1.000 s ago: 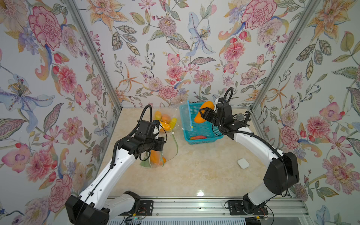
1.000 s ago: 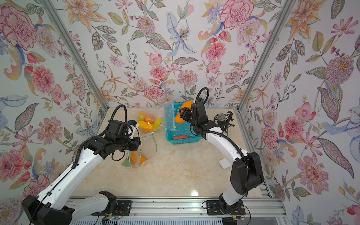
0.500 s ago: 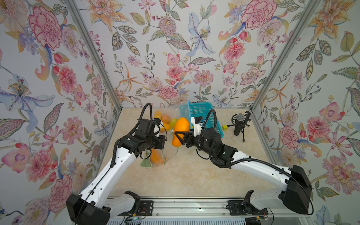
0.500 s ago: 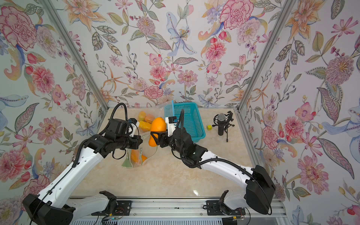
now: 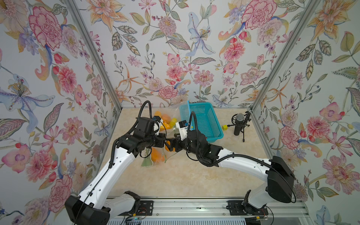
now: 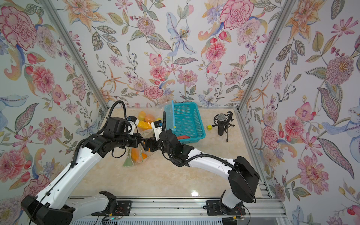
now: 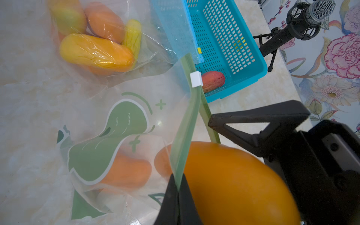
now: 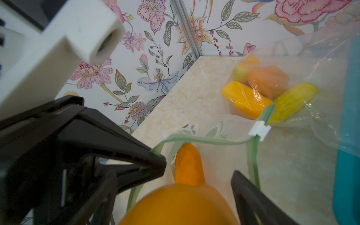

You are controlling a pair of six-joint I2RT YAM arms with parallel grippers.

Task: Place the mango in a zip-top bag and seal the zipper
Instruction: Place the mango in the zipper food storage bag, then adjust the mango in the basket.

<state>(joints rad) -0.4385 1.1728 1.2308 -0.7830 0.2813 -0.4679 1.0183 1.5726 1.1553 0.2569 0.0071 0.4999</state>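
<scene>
One orange mango (image 7: 233,185), blurred, at the open mouth of the zip-top bag (image 7: 109,136), mid-desk (image 5: 185,175), within the spread right hand (image 5: 168,145). Left hand (image 7: 177,194) pressed together, pinching the bag's green zipper rim. Toward the far edge: second filled bag (image 7: 152,39), blue basket (image 7: 253,64) holding a red mango (image 7: 213,79), yellow cube (image 5: 224,127), microphone (image 7: 303,19).

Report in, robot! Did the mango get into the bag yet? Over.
Left fingers shut on bag rim. Right fingers around mango, grip unclear. Mango at the open mouth, zipper unsealed. One fruit already inside.
</scene>
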